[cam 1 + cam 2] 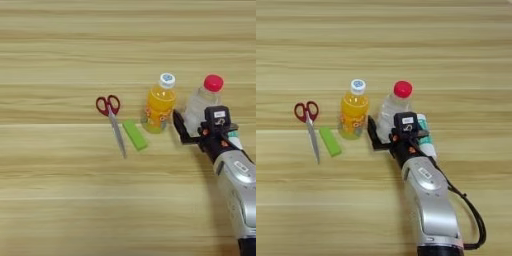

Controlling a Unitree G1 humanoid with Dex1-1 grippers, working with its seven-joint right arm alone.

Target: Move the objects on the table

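The clear bottle with a red cap [202, 100] stands right of centre on the table [60, 200]. My right gripper [387, 126] is open at the bottle's base, one black finger [374, 133] on its left side and the other on its right. I cannot tell whether the fingers touch it. The orange juice bottle [160, 106] stands upright just left of the gripper. Left of that lie the flat light-green block [135, 134] and the red-handled scissors [112, 119], blades toward me. The teal-and-white glue stick [425, 136] lies right of the gripper, partly hidden by it.
My silver forearm [431, 205] comes in from the bottom edge, with a black cable [476, 225] looping on its right. Bare wood stretches across the far half of the table and along the left and front.
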